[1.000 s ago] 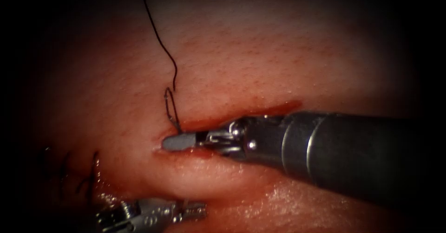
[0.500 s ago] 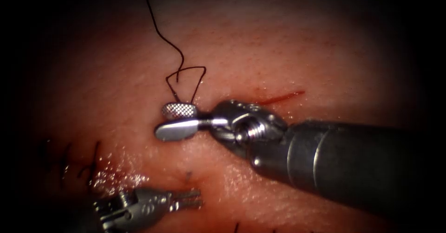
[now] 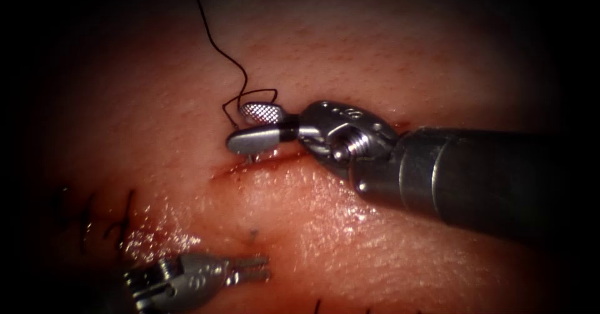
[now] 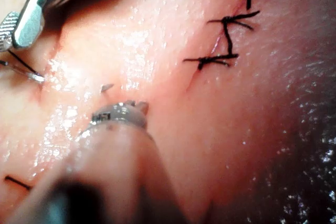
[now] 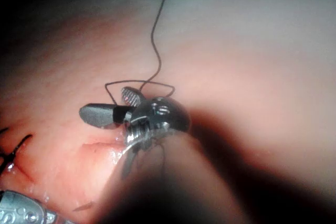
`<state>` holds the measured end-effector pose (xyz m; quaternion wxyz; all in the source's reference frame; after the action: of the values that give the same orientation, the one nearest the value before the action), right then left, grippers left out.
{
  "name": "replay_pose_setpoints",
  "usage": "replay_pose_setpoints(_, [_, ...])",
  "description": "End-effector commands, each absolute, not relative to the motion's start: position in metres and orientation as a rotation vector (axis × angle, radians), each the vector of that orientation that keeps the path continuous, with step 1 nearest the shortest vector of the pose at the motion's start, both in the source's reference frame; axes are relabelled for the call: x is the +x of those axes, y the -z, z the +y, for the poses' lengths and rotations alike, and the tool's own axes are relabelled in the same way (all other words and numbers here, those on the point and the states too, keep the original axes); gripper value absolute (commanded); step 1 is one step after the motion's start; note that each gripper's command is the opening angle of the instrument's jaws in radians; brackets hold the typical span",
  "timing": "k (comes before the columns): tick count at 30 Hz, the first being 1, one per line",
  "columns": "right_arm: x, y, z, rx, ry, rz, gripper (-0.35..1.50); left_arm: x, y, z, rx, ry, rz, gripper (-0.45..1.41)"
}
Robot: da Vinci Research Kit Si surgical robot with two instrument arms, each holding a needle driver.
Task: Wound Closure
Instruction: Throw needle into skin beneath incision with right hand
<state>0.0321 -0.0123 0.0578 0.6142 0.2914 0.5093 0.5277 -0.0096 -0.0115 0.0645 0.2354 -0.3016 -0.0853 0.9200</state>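
My right tool (image 3: pixel 239 126) (image 5: pixel 103 103) hovers with its jaws open just above the cut (image 3: pixel 219 173), holding nothing. A small loop of dark thread (image 3: pixel 253 93) (image 5: pixel 139 83) lies against its upper jaw, and the strand runs up and away over the tissue (image 3: pixel 375 57). The needle is buried in the tissue: a short grey tip (image 3: pixel 252 232) (image 4: pixel 107 87) pokes out below the cut, and a shiny end (image 4: pixel 34 76) shows at the cut's edge. My left tool (image 3: pixel 265 268) (image 4: pixel 139 107) waits just below that tip, jaws slightly open and holding nothing.
Finished black stitches (image 3: pixel 119 226) (image 4: pixel 226 40) cross the closed stretch of the wound at the lower left. Red fluid (image 3: pixel 269 159) lines the open cut under the right tool. Wet, glossy tissue (image 3: pixel 150 239) lies between the stitches and the left tool.
The right tool's jaws, shut at the cut a second ago, have opened and risen up and to the right. The thread has spread into a wider loop. The needle tip now shows near the left tool.
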Motion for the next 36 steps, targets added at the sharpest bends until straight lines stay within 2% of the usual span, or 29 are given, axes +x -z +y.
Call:
replay_pose_setpoints(1, [0.0331,-0.0592,-0.0118,0.667,-1.209,1.170,0.95,-0.0101,-0.0651,-0.0114,-0.827,-2.525,-0.234,-0.13])
replay_pose_setpoints(5, [0.0343,-0.0611,-0.0127,0.660,-1.179,1.146,0.86,-0.0101,-0.0651,-0.0115,-0.830,-2.525,-0.236,-0.13])
replay_pose_setpoints(7, [0.0346,-0.0615,-0.0131,0.660,-1.169,1.134,0.71,-0.0100,-0.0651,-0.0115,-0.830,-2.525,-0.237,-0.13])
replay_pose_setpoints(8, [0.0347,-0.0615,-0.0133,0.667,-1.177,1.125,0.51,-0.0100,-0.0651,-0.0115,-0.830,-2.525,-0.237,-0.13])
replay_pose_setpoints(9, [0.0347,-0.0615,-0.0133,0.671,-1.180,1.118,0.12,-0.0100,-0.0651,-0.0115,-0.831,-2.525,-0.237,-0.13])
replay_pose_setpoints(10, [0.0346,-0.0614,-0.0134,0.688,-1.199,1.107,-0.35,-0.0100,-0.0651,-0.0115,-0.831,-2.525,-0.237,-0.13])
replay_pose_setpoints(17, [0.0341,-0.0608,-0.0132,0.847,-1.406,1.043,-0.35,-0.0099,-0.0651,-0.0115,-0.832,-2.526,-0.238,-0.13])
replay_pose_setpoints(20, [0.0344,-0.0609,-0.0137,1.017,-1.498,0.995,-0.35,-0.0099,-0.0652,-0.0114,-0.834,-2.532,-0.236,-0.13])
replay_pose_setpoints(30, [0.0361,-0.0601,-0.0185,1.340,-1.535,0.894,-0.35,-0.0097,-0.0655,-0.0110,-0.839,-2.543,-0.235,-0.13])
replay_pose_setpoints(36, [0.0369,-0.0574,-0.0202,1.444,-1.504,0.899,-0.35,-0.0095,-0.0655,-0.0105,-0.839,-2.542,-0.240,-0.17])
